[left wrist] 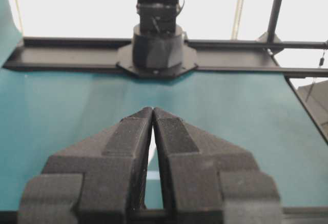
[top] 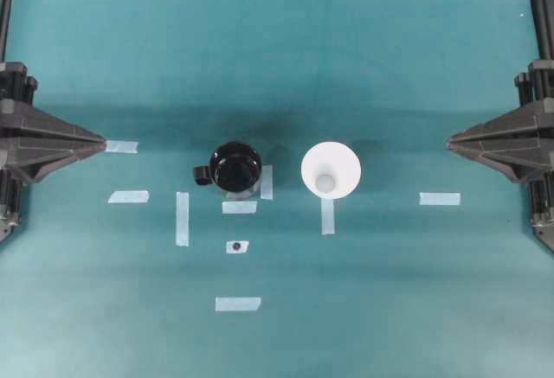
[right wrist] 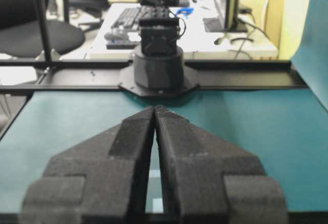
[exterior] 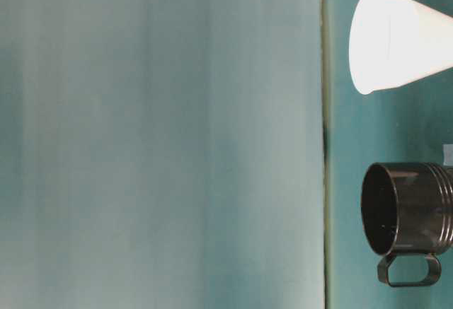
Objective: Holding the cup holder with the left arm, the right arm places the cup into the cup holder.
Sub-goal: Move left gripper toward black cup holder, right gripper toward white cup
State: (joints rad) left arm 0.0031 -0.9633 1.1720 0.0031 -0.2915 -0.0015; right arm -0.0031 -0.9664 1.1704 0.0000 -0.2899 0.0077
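The black cup holder [top: 235, 168] stands upright at the middle of the teal table, its small handle pointing left; the table-level view shows it too [exterior: 414, 208]. Just to its right stands the white cup [top: 331, 170], rim up, which also appears in the table-level view [exterior: 400, 40]. My left gripper [top: 104, 144] rests at the far left edge, well apart from the holder, shut with nothing in it [left wrist: 153, 109]. At the far right edge my right gripper [top: 448, 144] sits shut and empty [right wrist: 155, 107], well clear of the cup.
Several pale tape strips mark the cloth, among them one by the left gripper tip [top: 122, 146], one right of the cup [top: 440, 198] and one near the front [top: 238, 304]. A small dark dot sits on a tape piece [top: 236, 246]. Each wrist view faces the opposite arm's base [left wrist: 158, 44].
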